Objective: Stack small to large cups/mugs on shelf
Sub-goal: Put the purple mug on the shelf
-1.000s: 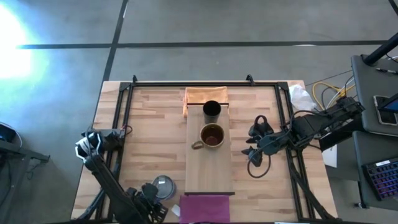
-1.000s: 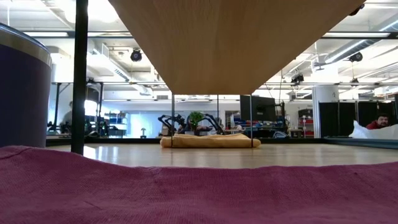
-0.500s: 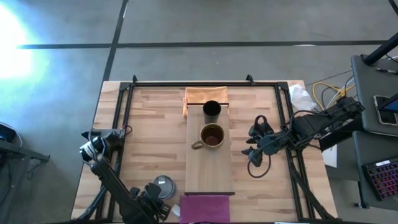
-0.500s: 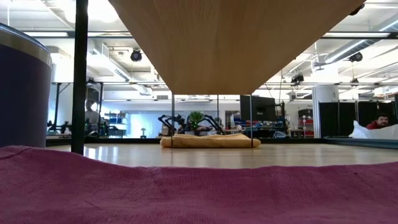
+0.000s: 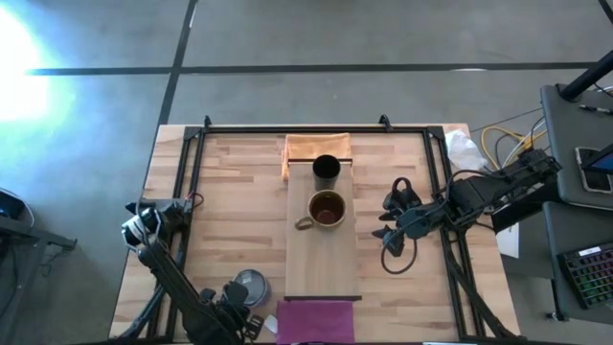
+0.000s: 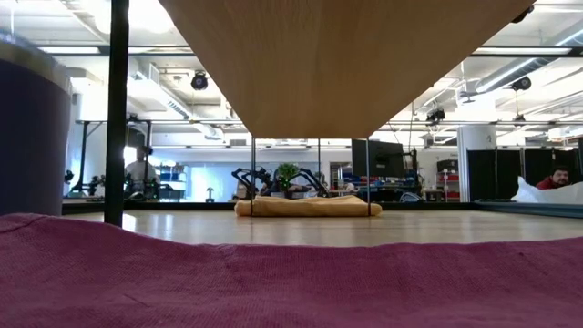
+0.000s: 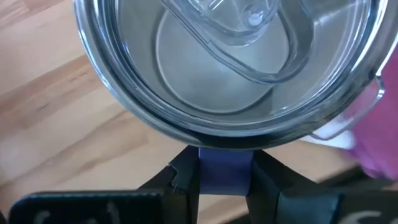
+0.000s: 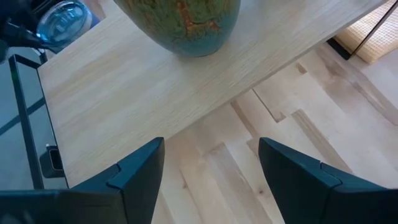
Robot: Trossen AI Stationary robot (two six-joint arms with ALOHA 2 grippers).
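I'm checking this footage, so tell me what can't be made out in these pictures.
- The grey-blue mug's handle: not seen in the high view.
- Brown mug: right wrist view, cut off by the edge.
- Shelf top: low view shows only its underside.

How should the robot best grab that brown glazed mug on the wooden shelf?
Probably its rim, from above: the brown glazed mug stands upright, mouth open, so one finger fits inside. Its handle points away from the open right hand, leaving that side's wall free.
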